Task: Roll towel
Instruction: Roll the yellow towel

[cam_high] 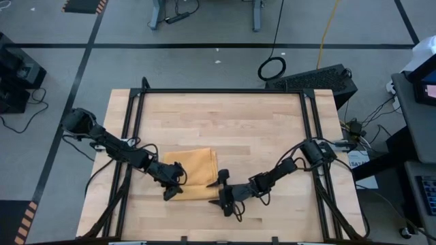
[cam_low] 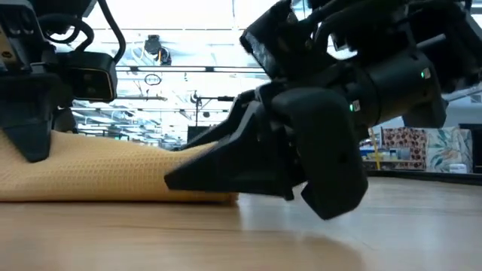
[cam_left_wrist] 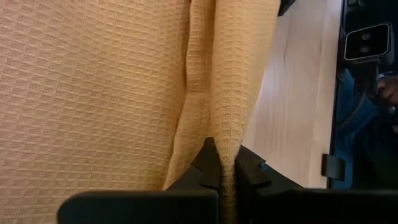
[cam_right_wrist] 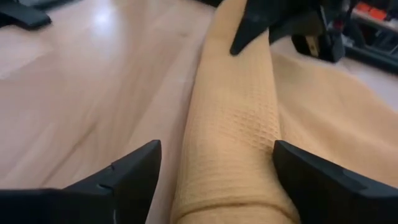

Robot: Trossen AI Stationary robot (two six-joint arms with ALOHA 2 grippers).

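Left hand (cam_left_wrist: 227,171) pinches the towel (cam_high: 194,173) roll's 9 o'clock end; right hand (cam_right_wrist: 214,174), spread astride it, should regrip evenly.

no text, label or number is legible anywhere in these views.

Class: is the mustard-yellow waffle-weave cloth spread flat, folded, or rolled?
Partly rolled. The mustard-yellow waffle-weave cloth has one rolled edge between the open right gripper; the rest lies flat.
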